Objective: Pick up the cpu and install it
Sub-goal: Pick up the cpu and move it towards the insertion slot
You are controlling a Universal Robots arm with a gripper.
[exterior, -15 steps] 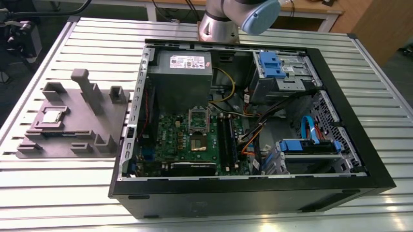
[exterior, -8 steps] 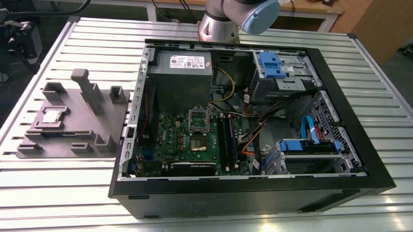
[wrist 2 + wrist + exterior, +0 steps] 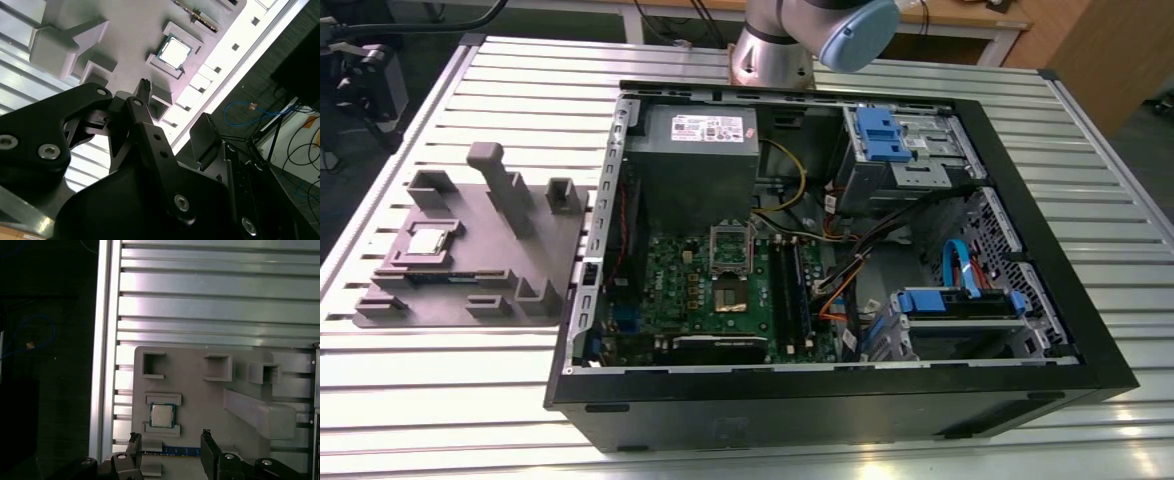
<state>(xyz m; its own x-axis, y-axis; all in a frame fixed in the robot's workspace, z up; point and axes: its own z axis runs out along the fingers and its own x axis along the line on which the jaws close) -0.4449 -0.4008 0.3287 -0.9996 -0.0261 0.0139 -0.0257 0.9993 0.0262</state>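
- The cpu [image 3: 427, 243] lies flat on the grey moulded plate [image 3: 470, 262], silver top facing up, seated in a shallow recess between two low raised lips.
- In both wrist views the cpu [image 3: 162, 415] [image 3: 175, 51] shows as a bright square with a thin dark rim, untouched.
- The plate sits on the slatted aluminium table [image 3: 520, 90], at the exterior view's left, just beside the open computer case [image 3: 854, 410].
- The gripper [image 3: 169, 436] hangs over the plate with its fingers [image 3: 134, 440] partly open and nothing held between them (the gap is wider than the cpu itself).
- In the first wrist view the cpu is seen beyond the fingertips, lined up with the gap between them and clear of both.
- The second wrist view shows the gripper [image 3: 175, 102] at a slant, with one slim dark finger [image 3: 144, 89] ahead of the plate's upright blocks.
- A thin blue strip [image 3: 172, 452] lies in a slot of the plate, near the cpu.
- Inside the case the green motherboard [image 3: 707, 315] lies flat, with the grey power supply [image 3: 700, 150] next to it.
- The arm [image 3: 781, 45] rises from the far edge of the table, behind the case.
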